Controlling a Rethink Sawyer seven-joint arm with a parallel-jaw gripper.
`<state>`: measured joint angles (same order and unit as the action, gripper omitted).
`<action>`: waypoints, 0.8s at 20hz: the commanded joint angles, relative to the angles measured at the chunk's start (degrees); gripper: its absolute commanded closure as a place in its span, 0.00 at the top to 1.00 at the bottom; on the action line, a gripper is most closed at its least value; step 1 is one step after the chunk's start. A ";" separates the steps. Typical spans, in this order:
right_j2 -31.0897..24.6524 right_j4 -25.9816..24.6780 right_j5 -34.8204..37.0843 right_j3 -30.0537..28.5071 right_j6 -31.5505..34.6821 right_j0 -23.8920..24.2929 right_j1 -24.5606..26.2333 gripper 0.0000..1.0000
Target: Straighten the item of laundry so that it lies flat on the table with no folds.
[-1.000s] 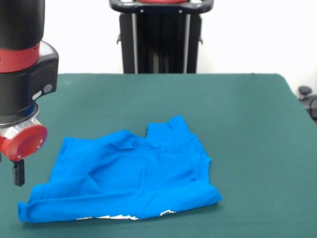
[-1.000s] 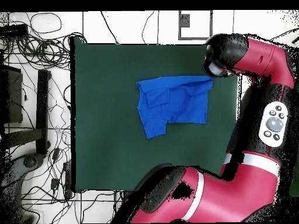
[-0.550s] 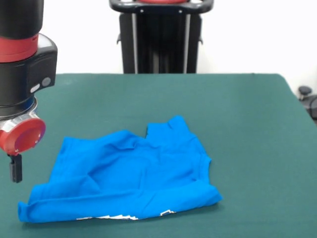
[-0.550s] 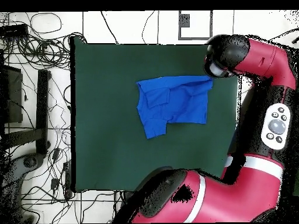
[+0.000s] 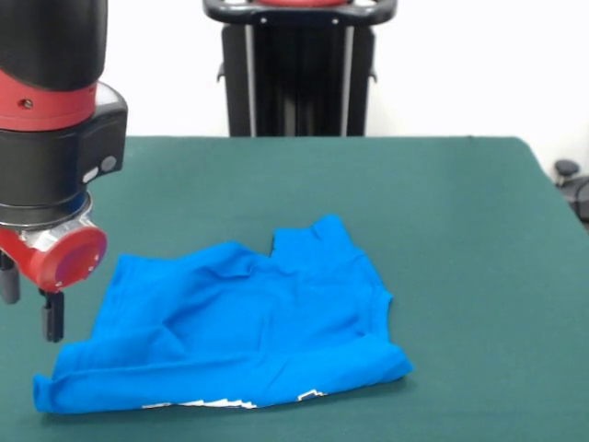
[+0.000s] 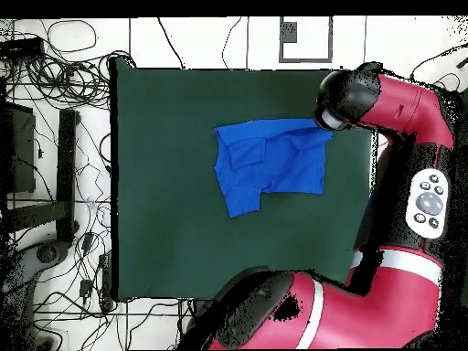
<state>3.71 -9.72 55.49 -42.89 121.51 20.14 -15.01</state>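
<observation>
The item of laundry (image 5: 248, 322) is a bright blue T-shirt lying crumpled on the green table (image 5: 442, 221), with a folded-over front edge where a strip of white graphic (image 5: 221, 403) peeks out. My gripper (image 5: 30, 299) hangs just off the shirt's left edge, well above the cloth, open and empty, with two dark fingers (image 5: 52, 315) apart. From overhead, the shirt (image 6: 274, 160) lies on the table (image 6: 174, 183) right of centre, and the arm's wrist (image 6: 340, 102) covers its upper right corner and hides the gripper.
A black stand (image 5: 299, 69) rises behind the table's far edge. Overhead, the red arm (image 6: 416, 183) runs along the table's right side and curls under its bottom edge. Cables (image 6: 55, 91) lie on the floor to the left.
The gripper has shifted toward the shirt's edge, and a second finger now shows. Overhead, the wrist has slid over the shirt's corner. The shirt has not moved.
</observation>
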 commanded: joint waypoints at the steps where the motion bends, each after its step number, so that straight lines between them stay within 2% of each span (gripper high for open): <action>1: -5.07 2.04 -7.34 -16.32 4.15 -2.32 -1.43 1.00; 6: -4.50 3.32 -10.03 -19.52 7.83 -2.37 -1.97 1.00; 10: -1.59 5.22 -11.36 -21.01 16.44 -4.50 -2.09 1.00; 16: 5.08 8.97 -10.95 -20.13 30.79 -9.22 -0.70 1.00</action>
<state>6.09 -5.68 46.76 -53.58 124.32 17.36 -16.68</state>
